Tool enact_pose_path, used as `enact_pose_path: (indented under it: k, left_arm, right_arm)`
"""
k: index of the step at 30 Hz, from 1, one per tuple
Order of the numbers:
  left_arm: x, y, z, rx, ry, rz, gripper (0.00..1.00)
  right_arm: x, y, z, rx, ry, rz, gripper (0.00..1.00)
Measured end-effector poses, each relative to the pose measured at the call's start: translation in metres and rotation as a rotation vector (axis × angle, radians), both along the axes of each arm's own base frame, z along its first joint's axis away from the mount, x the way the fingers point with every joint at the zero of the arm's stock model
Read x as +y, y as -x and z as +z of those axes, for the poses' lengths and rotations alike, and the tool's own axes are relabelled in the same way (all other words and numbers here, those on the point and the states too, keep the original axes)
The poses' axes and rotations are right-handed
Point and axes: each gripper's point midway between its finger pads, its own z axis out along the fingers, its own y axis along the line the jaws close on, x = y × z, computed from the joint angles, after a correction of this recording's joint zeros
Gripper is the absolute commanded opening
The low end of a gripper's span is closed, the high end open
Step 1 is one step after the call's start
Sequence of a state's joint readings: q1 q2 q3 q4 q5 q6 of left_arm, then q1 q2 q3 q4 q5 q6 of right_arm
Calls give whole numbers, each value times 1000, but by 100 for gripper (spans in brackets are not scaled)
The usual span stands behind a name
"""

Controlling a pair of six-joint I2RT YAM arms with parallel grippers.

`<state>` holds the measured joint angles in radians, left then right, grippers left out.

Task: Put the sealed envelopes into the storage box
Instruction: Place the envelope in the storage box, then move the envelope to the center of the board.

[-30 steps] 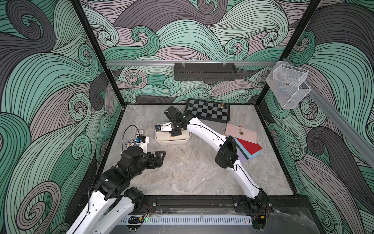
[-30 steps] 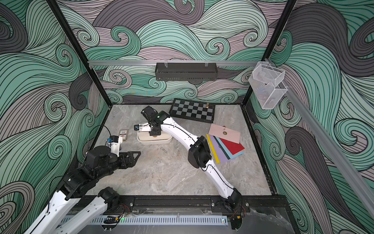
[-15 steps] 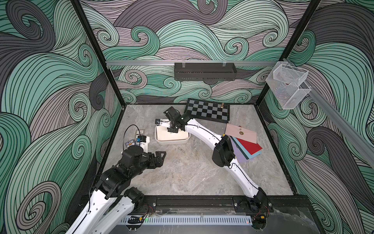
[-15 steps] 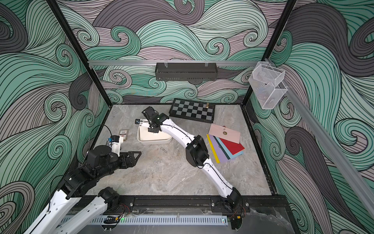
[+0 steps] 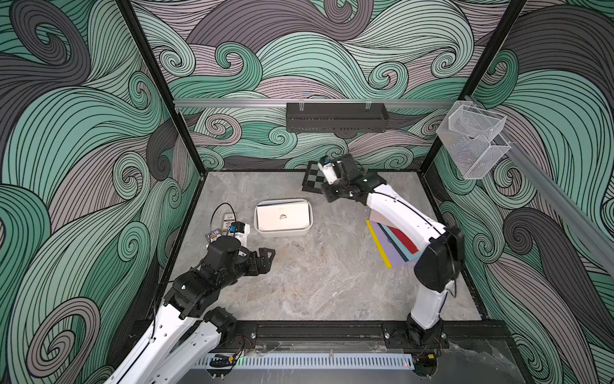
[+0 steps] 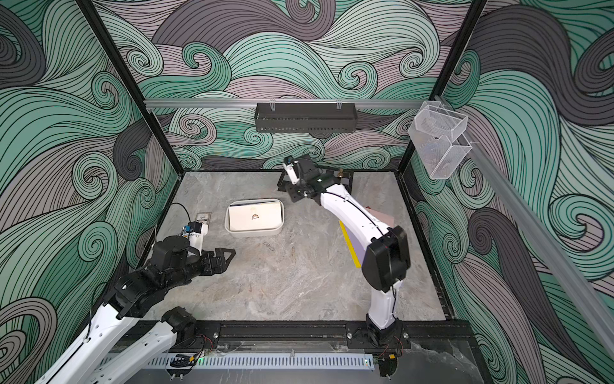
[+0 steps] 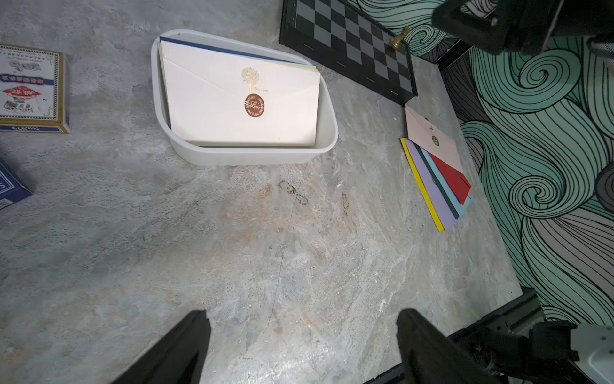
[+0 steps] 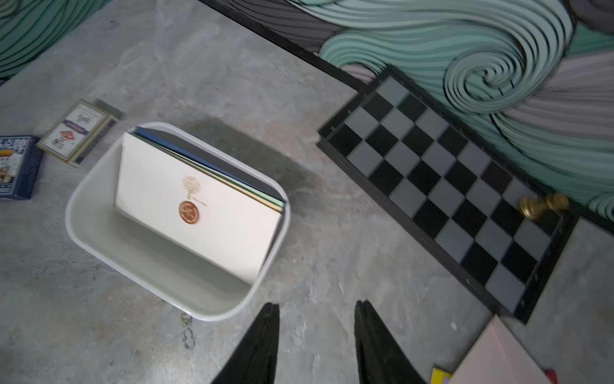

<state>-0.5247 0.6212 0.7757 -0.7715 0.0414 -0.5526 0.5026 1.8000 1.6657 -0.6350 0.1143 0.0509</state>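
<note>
Paper this thin, lying flat on stone, is the main hazard. The remaining sealed envelopes (image 5: 397,252) are fanned in a pile at the right of the table in both top views, pink uppermost over red, blue, dark green, lilac and yellow. A finger sliding under one edge could lift two sheets at once, or only push the pile toward the wall. The right gripper (image 8: 315,307) hovers between the pile and the storage box (image 5: 282,232), its jaws apart with nothing between them. The left gripper (image 7: 300,312) hangs at the lower left of the frame, jaws spread wide and empty, well away from both.

A second risk sits in the box itself. The cream envelope (image 7: 239,99) with the brown seal leans against the far wall rather than lying flat, with navy, green and pale edges behind it. A newcomer dropped on that slope might slide over the low rim or stand on end. The tub is probably light, so a nudge could shift it.

Whether the black wall tray (image 5: 335,117) holds anything cannot be told. The clear mesh bin (image 5: 471,139) at the upper right looks empty.
</note>
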Motion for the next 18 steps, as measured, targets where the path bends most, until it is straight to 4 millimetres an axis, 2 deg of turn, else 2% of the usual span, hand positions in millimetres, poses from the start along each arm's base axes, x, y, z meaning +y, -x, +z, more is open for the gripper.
enact_pose_path:
  k: [3, 5, 8, 10, 13, 18]
  left_arm:
    - [-4, -1, -7, 36, -7, -14, 90]
    - [-7, -2, -10, 49, -4, -23, 90]
    - [-10, -1, -11, 54, 3, -34, 90]
    - [-11, -1, -10, 52, 10, -40, 90]
    - [-13, -1, -8, 47, 19, -46, 90]
    - [-15, -1, -9, 54, 24, -56, 90]
  right_arm:
    - [-72, 12, -54, 138, -46, -206, 44]
    - [-120, 29, -97, 245, -59, -352, 45]
    - [-167, 63, -146, 395, -75, -516, 45]
    - [-180, 80, -165, 458, -88, -573, 45]
    - [-181, 93, -178, 505, -108, -604, 46]
    - [-181, 94, -183, 523, -128, -631, 48]
